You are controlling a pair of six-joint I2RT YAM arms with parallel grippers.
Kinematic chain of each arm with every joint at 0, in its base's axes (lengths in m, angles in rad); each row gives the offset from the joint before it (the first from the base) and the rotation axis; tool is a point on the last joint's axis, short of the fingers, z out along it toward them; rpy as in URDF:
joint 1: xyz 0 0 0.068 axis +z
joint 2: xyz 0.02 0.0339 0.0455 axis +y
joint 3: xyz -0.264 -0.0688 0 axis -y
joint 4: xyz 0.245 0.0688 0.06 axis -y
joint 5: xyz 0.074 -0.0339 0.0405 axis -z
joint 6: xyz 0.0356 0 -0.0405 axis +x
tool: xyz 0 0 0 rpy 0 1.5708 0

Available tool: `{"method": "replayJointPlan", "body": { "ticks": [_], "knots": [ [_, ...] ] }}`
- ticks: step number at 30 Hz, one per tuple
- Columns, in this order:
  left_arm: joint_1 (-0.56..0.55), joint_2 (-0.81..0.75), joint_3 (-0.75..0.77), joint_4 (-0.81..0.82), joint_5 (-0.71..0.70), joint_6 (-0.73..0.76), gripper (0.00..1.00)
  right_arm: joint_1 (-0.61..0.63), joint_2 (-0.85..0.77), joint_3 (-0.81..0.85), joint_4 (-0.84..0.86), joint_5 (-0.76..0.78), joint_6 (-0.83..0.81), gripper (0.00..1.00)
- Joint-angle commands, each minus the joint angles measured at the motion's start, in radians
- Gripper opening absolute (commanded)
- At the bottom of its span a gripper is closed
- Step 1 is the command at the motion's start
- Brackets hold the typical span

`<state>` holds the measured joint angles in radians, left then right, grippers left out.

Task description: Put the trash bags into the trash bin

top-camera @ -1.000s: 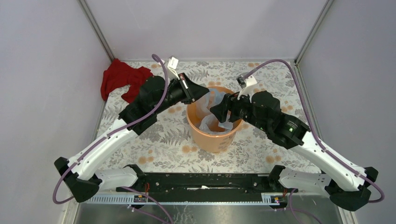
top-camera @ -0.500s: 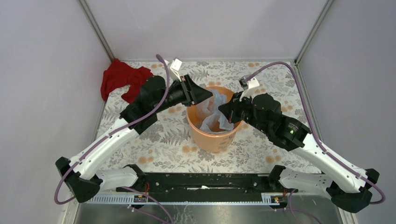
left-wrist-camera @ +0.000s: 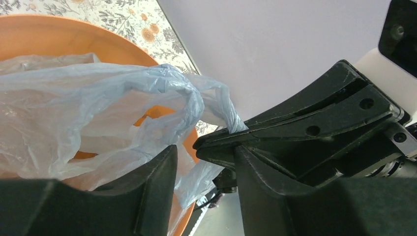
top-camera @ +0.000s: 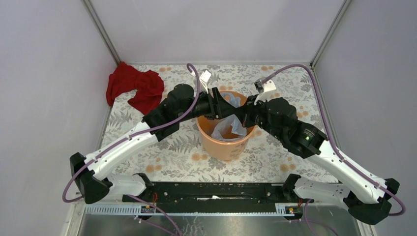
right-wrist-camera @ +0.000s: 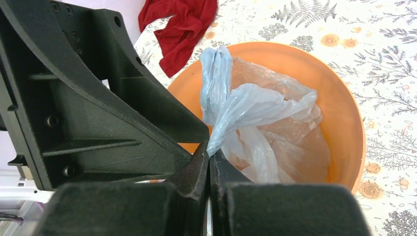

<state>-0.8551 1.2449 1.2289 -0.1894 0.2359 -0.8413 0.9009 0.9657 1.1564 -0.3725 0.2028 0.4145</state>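
Since a moment ago my left claw (top-camera: 227,104) sits over the bucket (top-camera: 223,147), spread; my right claw (right-wrist-camera: 209,153), just beside it, pinches the bag (right-wrist-camera: 255,105).

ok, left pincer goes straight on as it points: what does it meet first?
The left pincer would probably meet the trash bag film in its open gap, then the right pincer tip, shut on that bag; depth unclear.

The trash bag (right-wrist-camera: 255,104) is thin, translucent pale-blue plastic film, wrinkled, faintly glossy. The trash bin (right-wrist-camera: 345,123) is smooth orange plastic, satin finish. The gripper fingers (right-wrist-camera: 98,123) are black matt plastic. The red cloth (right-wrist-camera: 182,24) is soft, matt fabric.
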Motion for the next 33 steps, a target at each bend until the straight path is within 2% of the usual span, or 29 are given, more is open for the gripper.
{"method": "replayJointPlan", "body": {
  "ticks": [1, 6, 12, 22, 27, 32, 33],
  "knots": [
    [0.008, 0.026, 0.039, 0.03, -0.161, 0.029, 0.44, 0.016, -0.023, 0.025, 0.041, -0.055, 0.007, 0.0],
    [0.008, -0.011, 0.027, 0.045, -0.206, 0.041, 0.39, 0.016, -0.036, 0.022, 0.037, -0.046, 0.005, 0.0],
    [0.008, -0.069, -0.028, 0.076, -0.268, 0.037, 0.49, 0.016, -0.039, 0.029, 0.032, -0.041, -0.001, 0.0],
    [0.007, 0.032, 0.041, 0.133, -0.168, 0.015, 0.5, 0.018, -0.037, 0.026, 0.036, -0.052, 0.0, 0.0],
    [0.007, 0.032, 0.022, 0.13, -0.171, 0.015, 0.52, 0.016, -0.049, 0.023, 0.034, -0.041, -0.002, 0.0],
    [0.007, 0.046, 0.039, 0.109, -0.155, 0.033, 0.5, 0.017, -0.044, 0.031, 0.032, -0.037, -0.004, 0.0],
    [0.007, 0.049, 0.04, 0.11, -0.146, 0.034, 0.54, 0.017, -0.043, 0.033, 0.031, -0.036, -0.006, 0.0]
  ]
}}
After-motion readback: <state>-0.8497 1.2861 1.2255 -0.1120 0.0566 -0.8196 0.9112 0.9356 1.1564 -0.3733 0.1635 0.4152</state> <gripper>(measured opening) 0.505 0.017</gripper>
